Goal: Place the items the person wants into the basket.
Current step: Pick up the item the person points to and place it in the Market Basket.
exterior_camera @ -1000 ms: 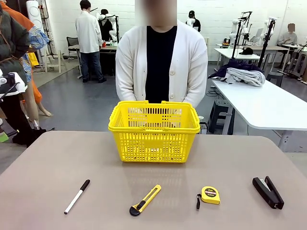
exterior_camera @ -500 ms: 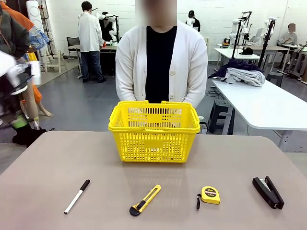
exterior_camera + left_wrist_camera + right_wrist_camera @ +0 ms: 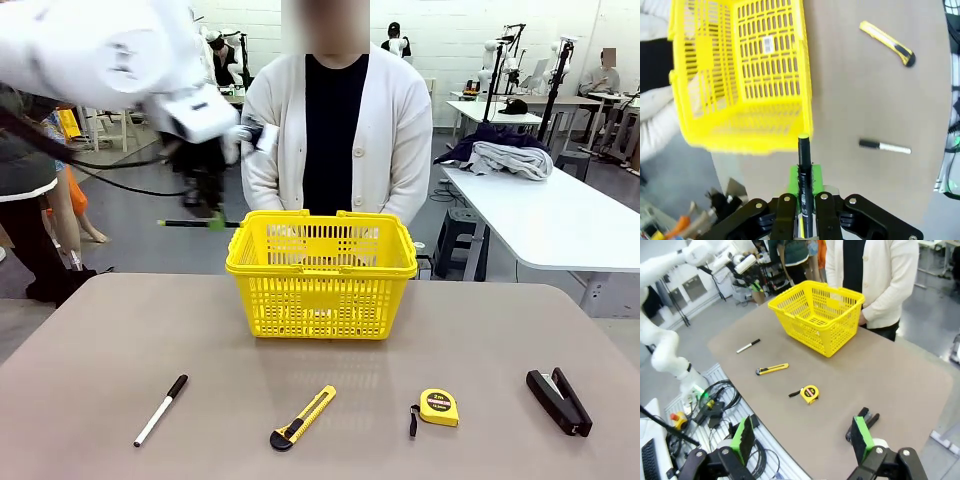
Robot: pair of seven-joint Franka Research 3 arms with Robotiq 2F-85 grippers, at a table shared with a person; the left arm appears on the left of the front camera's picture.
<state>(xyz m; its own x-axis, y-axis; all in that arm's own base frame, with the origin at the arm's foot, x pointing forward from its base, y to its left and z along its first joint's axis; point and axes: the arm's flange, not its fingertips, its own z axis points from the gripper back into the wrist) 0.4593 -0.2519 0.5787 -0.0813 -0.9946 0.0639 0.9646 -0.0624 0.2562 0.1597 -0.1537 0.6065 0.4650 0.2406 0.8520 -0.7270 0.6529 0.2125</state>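
Observation:
My left gripper [image 3: 212,212] hangs above the table's far left, just left of the yellow basket [image 3: 320,272], and is shut on a slim black pen [image 3: 180,222] held level. In the left wrist view the pen [image 3: 803,150] sticks out from between the green pads of the left gripper [image 3: 804,186], with the basket [image 3: 740,75] beyond and below it. A white marker with a black cap [image 3: 160,410] and a yellow tape measure [image 3: 438,407] lie near the front edge. My right gripper [image 3: 802,440] stands open and high over the table's right corner. The person [image 3: 335,130] stands behind the basket.
A yellow-and-black utility knife [image 3: 302,417] lies between marker and tape measure. A black stapler [image 3: 558,400] rests at the front right. The basket's handles are folded down along its rim. Bare tabletop [image 3: 120,330] stretches between the basket and the row of tools.
My left arm has swung in from the picture's left edge to a spot high beside the basket's left rim, bringing the pen. The tools on the table have not moved.

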